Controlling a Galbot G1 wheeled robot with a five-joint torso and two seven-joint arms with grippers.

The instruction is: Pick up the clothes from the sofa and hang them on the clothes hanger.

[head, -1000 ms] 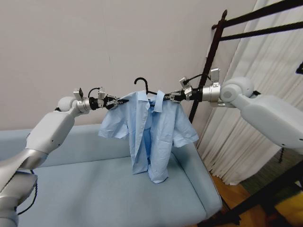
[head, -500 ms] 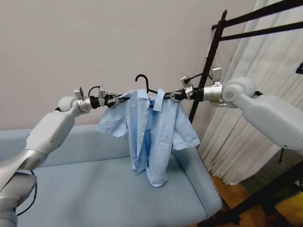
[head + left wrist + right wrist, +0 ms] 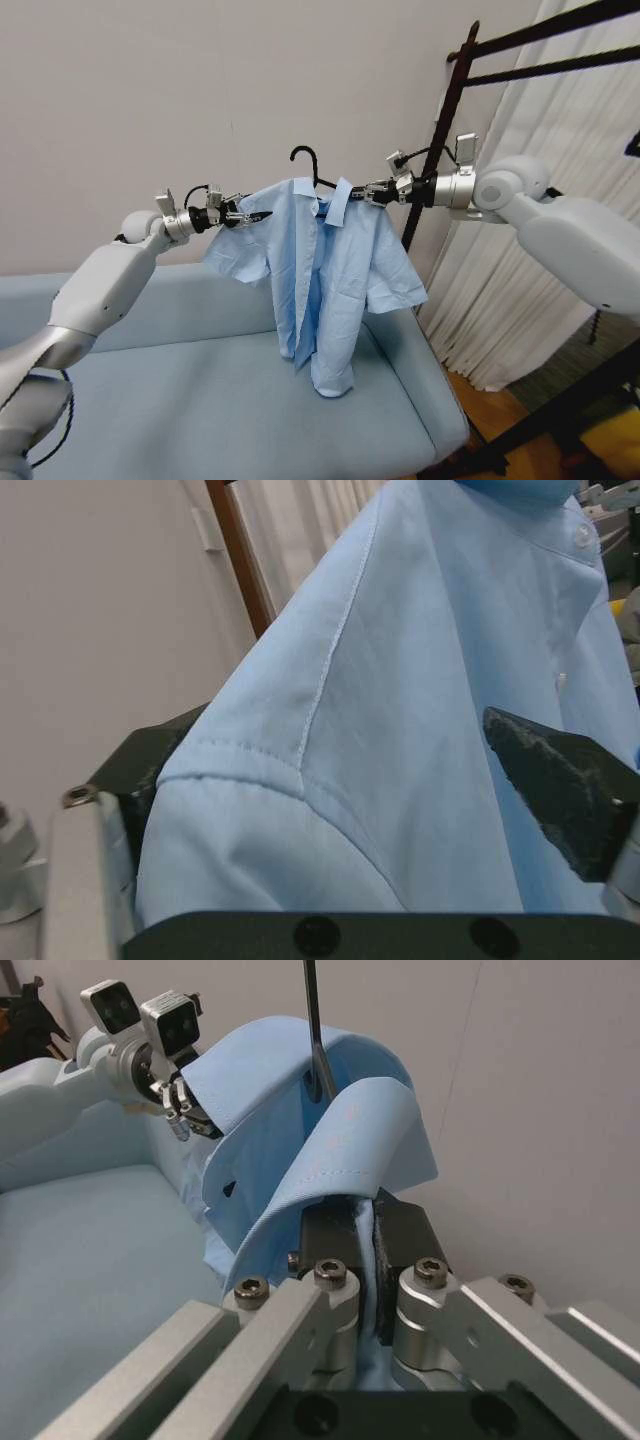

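Head view: got the shirt (image 3: pixel 335 265) higher, nearer the rack (image 3: pixel 452 100) than a second ago, above the sofa's (image 3: pixel 180 400) right end, one shoulder clamped in right hand, left hand (image 3: pixel 243 215) opening. Looks nearly hang-ready.

It looked like a home living room: a pale blue sofa (image 3: pixel 200 400) against a plain wall (image 3: pixel 150 80), long white curtains (image 3: pixel 540 280), wooden floor (image 3: pixel 492 408).

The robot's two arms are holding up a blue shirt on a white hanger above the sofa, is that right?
Not quite: the hanger is black, not white; the right wrist view shows its dark stem rising from the collar. And the left gripper is opening: only the right gripper holds the blue shirt up above the sofa.
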